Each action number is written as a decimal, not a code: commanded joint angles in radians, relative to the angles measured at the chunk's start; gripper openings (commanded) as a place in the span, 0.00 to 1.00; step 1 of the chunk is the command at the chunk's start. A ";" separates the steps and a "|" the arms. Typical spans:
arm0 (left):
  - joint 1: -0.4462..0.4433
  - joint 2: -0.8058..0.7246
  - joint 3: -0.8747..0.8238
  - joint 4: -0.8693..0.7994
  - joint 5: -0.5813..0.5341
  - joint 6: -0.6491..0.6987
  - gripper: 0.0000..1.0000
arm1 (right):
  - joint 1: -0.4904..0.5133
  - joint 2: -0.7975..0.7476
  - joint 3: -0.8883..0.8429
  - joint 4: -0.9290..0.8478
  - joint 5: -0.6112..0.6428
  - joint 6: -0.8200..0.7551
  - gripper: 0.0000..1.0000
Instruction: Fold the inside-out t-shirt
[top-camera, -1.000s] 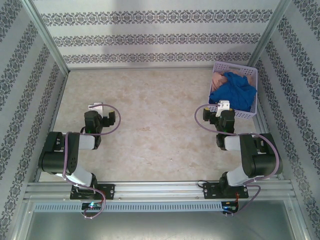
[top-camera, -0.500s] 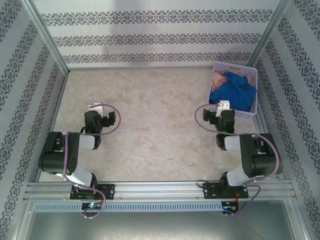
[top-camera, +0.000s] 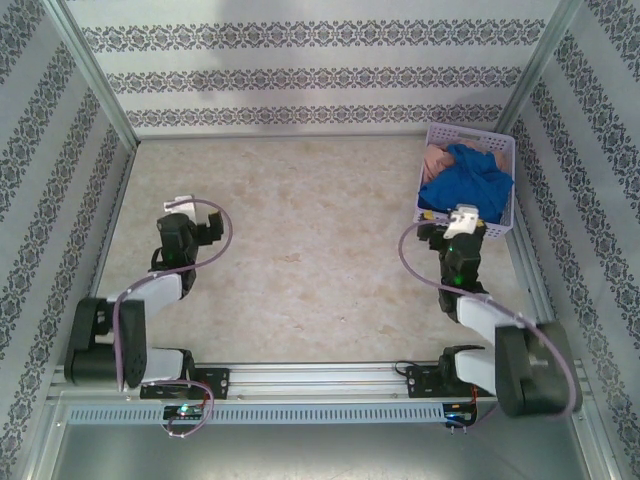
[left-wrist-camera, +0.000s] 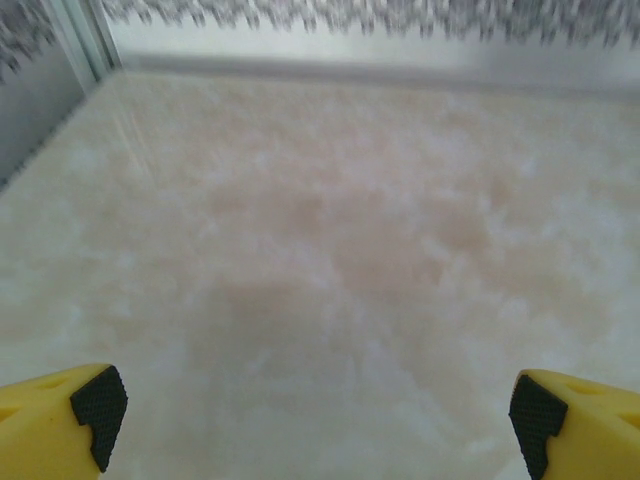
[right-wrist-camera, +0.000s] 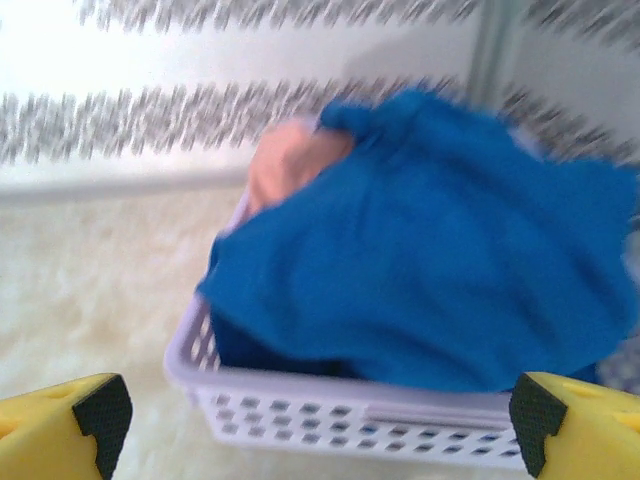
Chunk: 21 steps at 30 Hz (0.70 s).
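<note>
Left jaws wide, empty, above table (left-wrist-camera: 330, 230), right jaws wide, empty, facing t-shirt (right-wrist-camera: 430, 260) in basket (right-wrist-camera: 330, 415)

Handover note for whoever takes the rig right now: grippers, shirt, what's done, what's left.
Left gripper: open, empty, over bare table.
Right gripper: open, empty, at the near wall of the basket, facing it.
Blue t-shirt: bunched in the basket at the far right, with a pink garment peeking out beside it.
Done: nothing yet.
Left: pull the shirt out, spread it on the table, fold it.
</note>
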 joint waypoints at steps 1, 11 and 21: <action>-0.009 -0.104 0.044 -0.163 0.025 -0.117 1.00 | -0.004 -0.160 0.003 -0.130 0.139 0.117 0.98; -0.204 -0.053 0.286 -0.388 0.254 -0.342 0.97 | 0.121 -0.166 0.286 -0.536 0.092 0.218 0.97; -0.442 0.168 0.554 -0.622 0.194 -0.222 0.98 | -0.080 0.223 0.706 -0.951 -0.018 0.160 0.98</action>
